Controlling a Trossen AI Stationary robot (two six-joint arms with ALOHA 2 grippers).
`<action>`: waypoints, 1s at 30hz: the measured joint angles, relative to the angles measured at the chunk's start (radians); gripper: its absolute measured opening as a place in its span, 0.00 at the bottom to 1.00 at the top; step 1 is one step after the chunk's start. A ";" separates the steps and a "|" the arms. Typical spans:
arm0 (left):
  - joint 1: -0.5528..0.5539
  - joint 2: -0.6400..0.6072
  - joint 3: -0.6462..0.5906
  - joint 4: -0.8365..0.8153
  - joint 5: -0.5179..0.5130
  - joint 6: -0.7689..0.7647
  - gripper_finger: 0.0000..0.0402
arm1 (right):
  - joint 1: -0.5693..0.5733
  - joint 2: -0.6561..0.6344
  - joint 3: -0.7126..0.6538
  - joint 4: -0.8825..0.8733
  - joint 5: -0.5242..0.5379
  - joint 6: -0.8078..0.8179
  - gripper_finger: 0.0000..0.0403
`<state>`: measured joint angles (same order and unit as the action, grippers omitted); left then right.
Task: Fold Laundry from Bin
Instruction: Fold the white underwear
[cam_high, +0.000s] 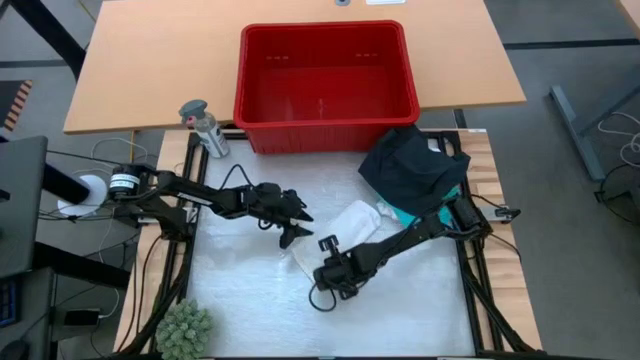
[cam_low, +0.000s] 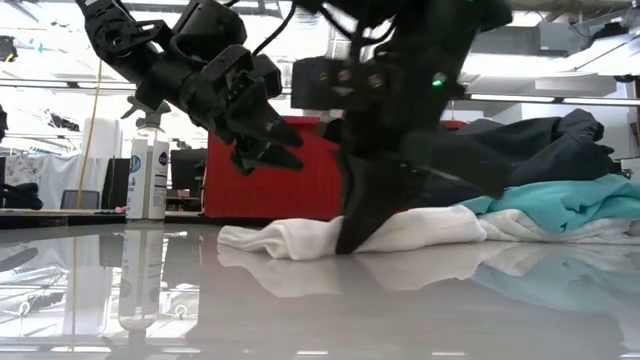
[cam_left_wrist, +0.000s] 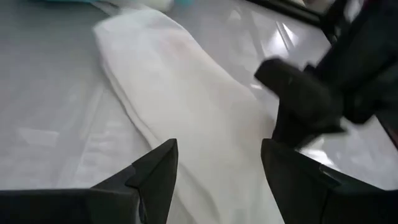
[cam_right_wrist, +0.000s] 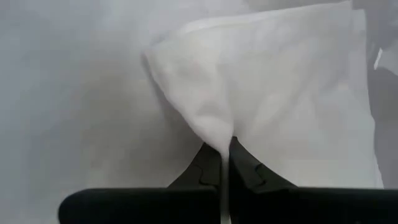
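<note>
Your red bin (cam_high: 325, 85) sits at the far end of the table (cam_high: 250, 300), well beyond both grippers. The dark and turquoise pile of clothes (cam_high: 412, 170) lies behind your right arm, near its base. The white cloth (cam_high: 335, 232) is flat between the two grippers. Your right gripper (cam_right_wrist: 225, 155) is down on the table, pinched tight on a fold of that cloth. Your left gripper (cam_high: 297, 225) hovers just beside it, fingers (cam_left_wrist: 158, 171) spread, holding nothing.
</note>
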<state>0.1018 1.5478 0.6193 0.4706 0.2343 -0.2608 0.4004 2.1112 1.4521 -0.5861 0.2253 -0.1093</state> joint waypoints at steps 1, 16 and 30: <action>-0.006 0.007 0.000 0.003 0.008 0.014 0.55 | 0.012 -0.001 0.000 -0.008 -0.006 -0.012 0.06; -0.137 0.010 0.001 0.210 0.012 0.260 0.55 | 0.192 0.002 0.040 -0.103 -0.032 -0.460 0.06; -0.221 0.254 0.166 0.241 0.015 0.372 0.55 | 0.238 0.006 0.133 -0.302 -0.063 -0.756 0.06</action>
<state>-0.1188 1.8016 0.7849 0.7120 0.2489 0.1108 0.6381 2.1174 1.5853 -0.8886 0.1627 -0.8657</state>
